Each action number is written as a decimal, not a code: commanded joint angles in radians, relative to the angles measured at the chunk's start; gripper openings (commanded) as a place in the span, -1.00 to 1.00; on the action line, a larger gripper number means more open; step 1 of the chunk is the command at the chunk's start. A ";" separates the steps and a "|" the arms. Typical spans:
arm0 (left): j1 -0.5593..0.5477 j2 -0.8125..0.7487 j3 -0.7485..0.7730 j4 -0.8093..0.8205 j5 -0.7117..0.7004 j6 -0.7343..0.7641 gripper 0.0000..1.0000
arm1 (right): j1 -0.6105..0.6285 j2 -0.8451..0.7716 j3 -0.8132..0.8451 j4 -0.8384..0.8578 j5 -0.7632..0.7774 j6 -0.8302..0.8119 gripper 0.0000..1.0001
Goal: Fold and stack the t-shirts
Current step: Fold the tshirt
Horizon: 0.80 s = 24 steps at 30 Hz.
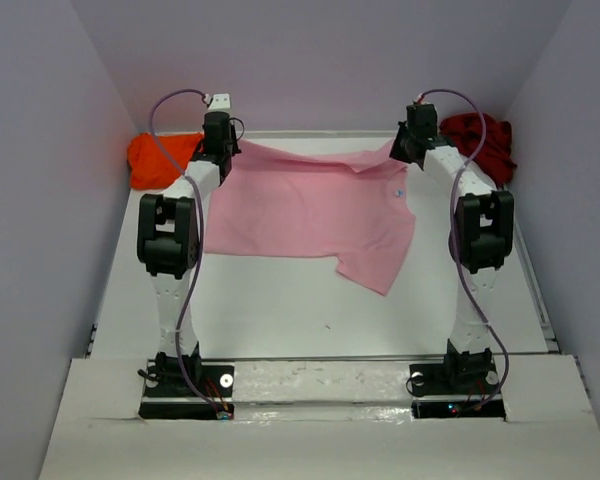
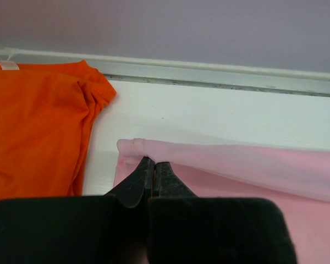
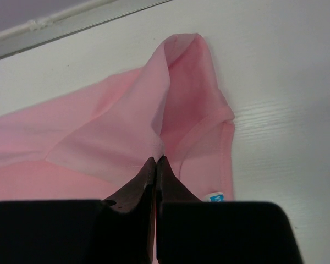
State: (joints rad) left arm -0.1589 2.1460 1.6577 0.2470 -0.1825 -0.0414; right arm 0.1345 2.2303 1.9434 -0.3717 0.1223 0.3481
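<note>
Pink t-shirt [image 1: 300, 210] is lying spread across the far half of the white table [image 1: 280, 320] in the top view, with one sleeve trailing toward 5 o'clock. Its far edge is running between the two arms. The left gripper [image 1: 220, 150] is sitting at the shirt's 10 o'clock corner and the right gripper [image 1: 405, 150] at its 2 o'clock corner. From this height I cannot tell how their jaws are standing. An orange t-shirt [image 1: 160, 160] is lying bunched at the table's 10 o'clock corner, and a dark red t-shirt [image 1: 485, 145] is lying heaped at the 2 o'clock corner. Both are lying apart from the pink one.

In the left wrist view, the left gripper [image 2: 154, 164] is clenching its tips together on the corner of the pink t-shirt [image 2: 242, 165]. The hem is rolling into a soft fold that is stretching off toward 3 o'clock. The orange t-shirt [image 2: 33, 126] is filling the 9 o'clock side, with a strip of bare table [image 2: 209, 115] separating it from the pink cloth. A pale rail [image 2: 209, 71] is running along the far edge at 12 o'clock.

In the right wrist view, the right gripper [image 3: 155, 160] is pinching the pink t-shirt [image 3: 99, 143] with its jaws pressed tight. A ridge of fabric is rising from the tips toward 12 o'clock. A small blue and white label [image 3: 215, 196] is showing at 4 o'clock of the tips, and bare table [image 3: 280, 110] is lying at 3 o'clock.
</note>
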 commanded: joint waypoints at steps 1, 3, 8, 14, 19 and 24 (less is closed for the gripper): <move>0.015 -0.011 0.074 -0.086 0.011 -0.041 -1.00 | 0.005 -0.153 -0.067 0.083 0.011 0.009 -1.00; 0.015 -0.011 0.094 -0.147 0.020 -0.051 -1.00 | 0.005 -0.179 -0.110 0.071 0.008 0.017 -1.00; 0.016 0.025 0.183 -0.323 0.044 -0.066 -1.00 | 0.014 -0.256 -0.182 0.051 -0.007 0.026 -1.00; 0.016 0.072 0.248 -0.488 0.097 -0.072 -1.00 | 0.024 -0.316 -0.257 0.013 0.004 0.040 -1.00; 0.016 0.078 0.249 -0.540 0.124 -0.066 -1.00 | 0.024 -0.354 -0.305 -0.004 -0.006 0.052 -1.00; 0.018 0.114 0.284 -0.647 0.123 -0.061 -1.00 | 0.033 -0.388 -0.357 -0.003 -0.009 0.064 -1.00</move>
State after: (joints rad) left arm -0.1440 2.2620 1.8927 -0.3065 -0.0814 -0.1097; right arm 0.1543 1.9148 1.6039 -0.3893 0.1188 0.3965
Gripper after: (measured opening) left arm 0.014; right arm 0.017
